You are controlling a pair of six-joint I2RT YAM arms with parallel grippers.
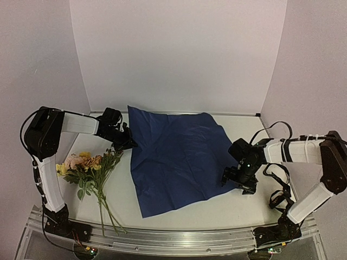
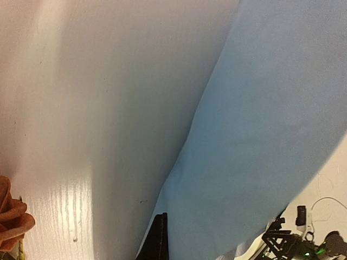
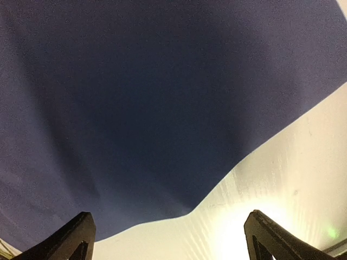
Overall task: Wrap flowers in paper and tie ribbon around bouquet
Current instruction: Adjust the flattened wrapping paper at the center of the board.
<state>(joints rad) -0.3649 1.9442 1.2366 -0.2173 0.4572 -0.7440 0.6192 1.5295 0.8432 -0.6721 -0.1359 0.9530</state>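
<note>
The paper [image 1: 179, 157] lies dark side up, its left edge pinched in the left tool [image 1: 126, 142]; the right tool [image 1: 238, 181] gapes empty at its right edge. The flowers [image 1: 87, 165] lie left of the sheet, stems pointing nearward, closer to the left tool.

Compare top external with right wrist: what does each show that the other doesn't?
Only top external: the flowers lying on the table left of the paper, plus both arms. Only right wrist: its own jaws up close, spread wide open over the paper's edge. Both: the paper's dark blue side facing up and bare white table beside it.
</note>
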